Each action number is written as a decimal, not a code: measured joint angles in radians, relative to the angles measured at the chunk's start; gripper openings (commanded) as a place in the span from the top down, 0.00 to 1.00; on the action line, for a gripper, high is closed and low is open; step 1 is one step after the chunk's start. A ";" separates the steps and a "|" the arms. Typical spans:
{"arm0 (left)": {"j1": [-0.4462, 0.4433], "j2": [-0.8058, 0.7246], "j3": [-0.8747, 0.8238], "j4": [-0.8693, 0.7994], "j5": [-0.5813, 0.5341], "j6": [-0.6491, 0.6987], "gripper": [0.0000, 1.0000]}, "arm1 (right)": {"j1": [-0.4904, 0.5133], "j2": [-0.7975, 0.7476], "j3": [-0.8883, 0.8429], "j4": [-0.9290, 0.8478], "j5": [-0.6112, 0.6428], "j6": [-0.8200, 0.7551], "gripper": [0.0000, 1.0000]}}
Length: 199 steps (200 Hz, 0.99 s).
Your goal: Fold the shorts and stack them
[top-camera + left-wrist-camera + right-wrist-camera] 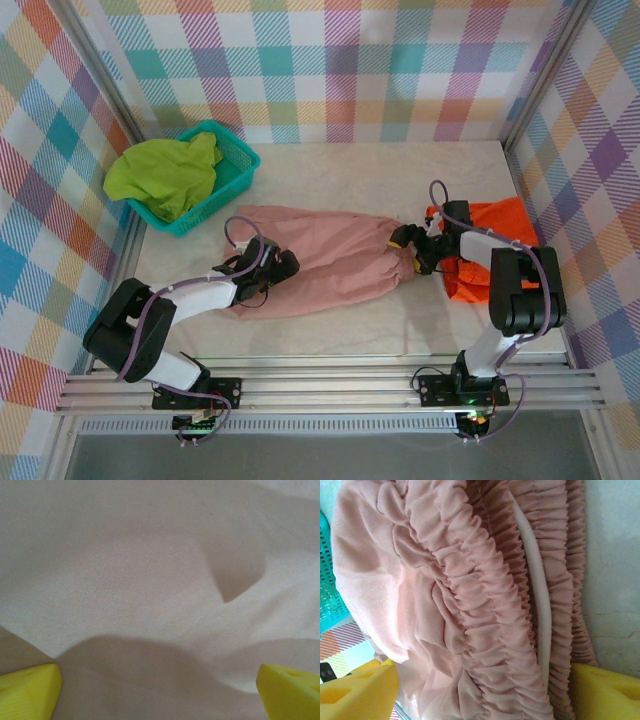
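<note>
Pink shorts (340,258) lie stretched flat mid-table, laid out, I'd say, for a fold. Left gripper (280,265) sits spread over the leg end at left. Right gripper (410,245) is spread astride the gathered waistband at right, neither one clamped. Three pairs in all: pink here, orange shorts (500,216) just to its right, green shorts (165,175) heaped in the one basket (243,160), far left.

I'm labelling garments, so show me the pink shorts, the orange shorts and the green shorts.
pink shorts (330,255): top external view, middle of the fabric.
orange shorts (502,220): top external view, uncovered right part.
green shorts (165,178): top external view, bunched middle.
</note>
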<state>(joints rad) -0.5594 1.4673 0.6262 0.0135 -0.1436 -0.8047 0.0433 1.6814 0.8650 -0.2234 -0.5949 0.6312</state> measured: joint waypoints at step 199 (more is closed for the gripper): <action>-0.002 -0.305 -0.002 -0.153 -0.120 0.020 0.00 | 0.118 -0.054 0.414 -0.472 0.365 -0.346 1.00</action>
<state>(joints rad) -0.5610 1.1622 0.6243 -0.1398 -0.2638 -0.7845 0.1612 1.6276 1.2789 -0.6952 -0.2298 0.2852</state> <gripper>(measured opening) 0.999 0.098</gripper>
